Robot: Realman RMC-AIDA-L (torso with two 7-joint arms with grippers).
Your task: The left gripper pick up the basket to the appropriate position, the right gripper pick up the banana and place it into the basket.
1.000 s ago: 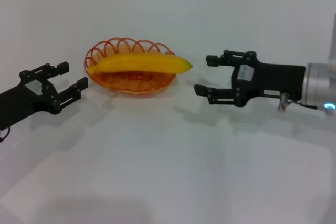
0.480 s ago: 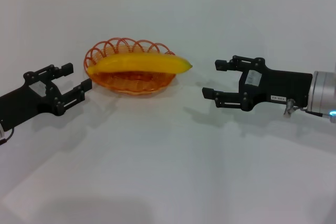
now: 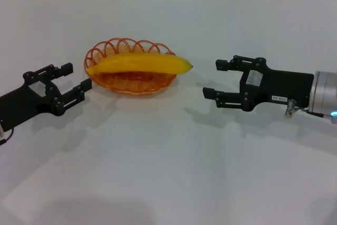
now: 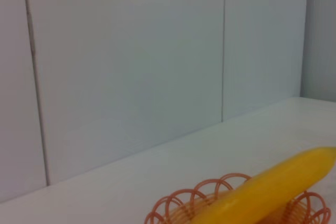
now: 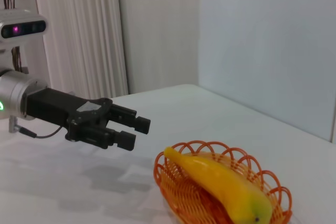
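Basket [image 3: 130, 77] sits just off the left gripper [image 3: 72, 80] fingertips; light, springy wire, so grab the rim. Banana [image 3: 138, 63] lies across it, apart from the right gripper [image 3: 216, 78]: smooth, bruisable, take mid-body. Left claw partly open, right wide open, both empty.

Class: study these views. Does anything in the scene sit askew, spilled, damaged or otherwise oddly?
Only slightly: the yellow curved banana lies across the orange wire basket's rim, its tip overhanging. The open left gripper and open right gripper flank it, touching nothing.
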